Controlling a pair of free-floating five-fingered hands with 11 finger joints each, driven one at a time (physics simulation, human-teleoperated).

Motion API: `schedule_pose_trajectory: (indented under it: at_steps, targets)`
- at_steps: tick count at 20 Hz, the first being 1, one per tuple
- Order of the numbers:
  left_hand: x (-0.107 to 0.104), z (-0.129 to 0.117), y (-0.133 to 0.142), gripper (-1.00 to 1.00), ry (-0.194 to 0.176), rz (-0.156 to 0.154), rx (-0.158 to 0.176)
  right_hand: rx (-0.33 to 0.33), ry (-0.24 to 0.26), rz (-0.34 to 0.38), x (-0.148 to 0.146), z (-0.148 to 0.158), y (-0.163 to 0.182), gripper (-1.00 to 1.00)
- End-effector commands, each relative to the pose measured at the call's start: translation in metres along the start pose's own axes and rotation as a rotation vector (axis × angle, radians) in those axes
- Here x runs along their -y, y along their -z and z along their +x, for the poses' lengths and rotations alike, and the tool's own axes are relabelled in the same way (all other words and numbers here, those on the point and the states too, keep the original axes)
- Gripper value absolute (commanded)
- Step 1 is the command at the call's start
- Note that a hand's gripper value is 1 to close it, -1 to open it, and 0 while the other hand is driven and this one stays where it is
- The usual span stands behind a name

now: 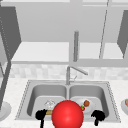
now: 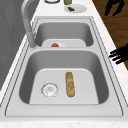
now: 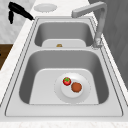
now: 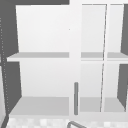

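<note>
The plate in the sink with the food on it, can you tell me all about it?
The plate is round, white and shallow, maybe ceramic. It lies flat on the floor of the sink's right basin. On it sit a small red strawberry with a green top and a round brown patty, side by side near its middle. No hand touches it.

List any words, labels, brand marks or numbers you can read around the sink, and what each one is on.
None: no readable text appears in any view.
The plate in the right basin, with its strawberry and brown patty, is unmarked.
The bread loaf in the left basin, the faucet and the open cabinet shelves carry no lettering.
The red ball between the left robot hand and right robot hand is plain.
</note>
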Motion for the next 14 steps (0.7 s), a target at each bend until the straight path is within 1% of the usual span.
schedule_pose_trajectory:
  at_steps: [1,2,3,4,5,6,10,12,14]
  targets:
    - [0.0092,0.018,0.0012,-1.0,-0.001,-0.003,0.005,0.0,0.0,0.0,0.0,0.0,0.0,0.0]
    - [0.0092,0.0182,0.0004,-1.0,0.004,0.0,0.001,0.0,0.0,0.0,0.0,0.0,0.0,0.0]
    - [0.007,0.0149,0.0012,-1.0,0.018,0.0,0.003,0.0,0.0,0.0,0.0,0.0,0.0,0.0]
    - [0.005,0.0098,0.0003,-1.0,-0.003,0.001,0.0,0.0,0.0,0.0,0.0,0.0,0.0,0.0]
    - [0.0063,0.012,0.0013,-1.0,-0.012,0.001,0.0,0.0,0.0,0.0,0.0,0.0,0.0,0.0]
    - [0.0065,0.0123,0.0014,-1.0,-0.001,0.001,0.001,0.0,0.0,0.0,0.0,0.0,0.0,0.0]
    - [0.0063,0.0123,0.0,-1.0,-0.001,0.001,0.001,0.0,0.0,0.0,0.0,0.0,0.0,0.0]
    - [0.0065,0.0122,-0.0013,-1.0,-0.001,0.006,0.0,0.0,0.0,0.0,0.0,0.0,0.0,0.0]
    - [0.0064,0.0123,0.0006,-1.0,-0.002,0.0,0.001,0.0,0.0,0.0,0.0,0.0,0.0,0.0]
